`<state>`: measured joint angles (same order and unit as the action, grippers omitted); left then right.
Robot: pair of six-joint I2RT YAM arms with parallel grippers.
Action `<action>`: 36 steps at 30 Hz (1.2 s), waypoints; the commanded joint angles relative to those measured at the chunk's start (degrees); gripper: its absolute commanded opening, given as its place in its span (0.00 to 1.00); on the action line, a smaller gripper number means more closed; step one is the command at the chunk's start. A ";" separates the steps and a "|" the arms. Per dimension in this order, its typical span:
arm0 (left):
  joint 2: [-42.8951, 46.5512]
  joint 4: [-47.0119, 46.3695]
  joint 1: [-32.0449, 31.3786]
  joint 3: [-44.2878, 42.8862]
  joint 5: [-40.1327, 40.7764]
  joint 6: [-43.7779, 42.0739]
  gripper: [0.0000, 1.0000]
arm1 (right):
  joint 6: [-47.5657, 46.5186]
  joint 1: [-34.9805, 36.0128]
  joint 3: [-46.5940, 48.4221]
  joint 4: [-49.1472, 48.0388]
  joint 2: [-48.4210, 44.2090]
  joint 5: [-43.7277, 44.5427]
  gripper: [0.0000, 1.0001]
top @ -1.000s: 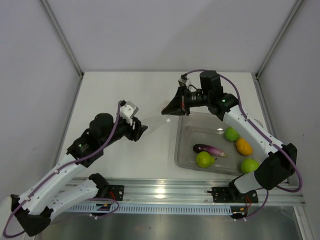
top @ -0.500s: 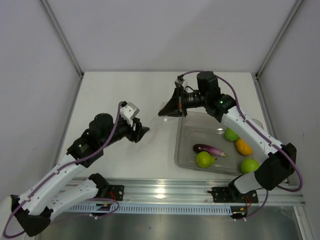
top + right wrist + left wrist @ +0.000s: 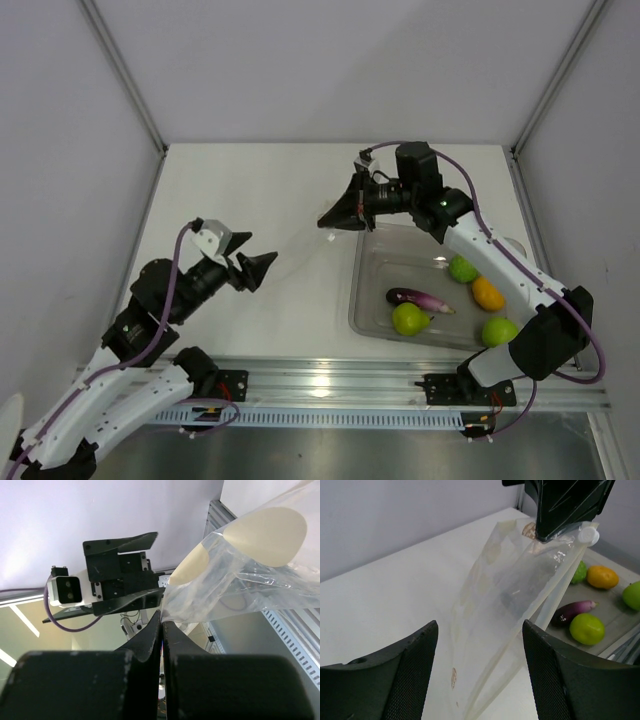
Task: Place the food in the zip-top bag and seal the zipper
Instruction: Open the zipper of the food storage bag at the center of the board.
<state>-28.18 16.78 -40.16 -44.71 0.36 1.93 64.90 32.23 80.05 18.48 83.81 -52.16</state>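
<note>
Clear, crinkly plastic hangs from the right gripper [image 3: 559, 530], whose fingers are clenched on one upper corner of the zip-top bag [image 3: 505, 595], so the pouch hangs in the air from those fingertips toward the left gripper. The left gripper [image 3: 257, 257] is spread wide and empty, with the bag straight ahead of it, framed by its two fingers but apart from them. None of the food is bagged: eggplant [image 3: 418, 297], pear [image 3: 408, 319], round green fruit [image 3: 463, 268] and orange [image 3: 488, 293] lie in the tub [image 3: 357, 290], below and behind the right gripper. The step in hand looks like presenting the bag for opening. Next, the left gripper would likely need to advance and pinch the near free edge; whether the mouth is parted cannot be told.
</note>
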 commanded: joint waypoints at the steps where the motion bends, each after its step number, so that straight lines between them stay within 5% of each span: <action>1: -1.87 0.10 -0.36 -0.29 0.69 -0.53 0.72 | 3.73 0.20 1.69 -2.30 0.48 1.27 0.00; 14: -3.54 -0.78 -0.97 0.41 -5.72 -0.79 0.70 | 9.62 0.91 3.71 -4.24 2.50 2.85 0.00; 28: -7.32 0.80 -1.85 -1.17 3.94 -0.88 0.70 | 9.89 4.15 5.82 -3.54 1.18 3.21 0.00; 36: -3.20 -1.48 -1.85 0.59 -2.65 -1.06 0.68 | 8.66 3.37 4.24 -2.57 -0.05 2.94 0.00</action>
<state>-33.15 17.98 -41.56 -44.51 0.23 1.45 73.91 36.03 83.09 16.36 86.35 -48.88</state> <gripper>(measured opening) 0.688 0.006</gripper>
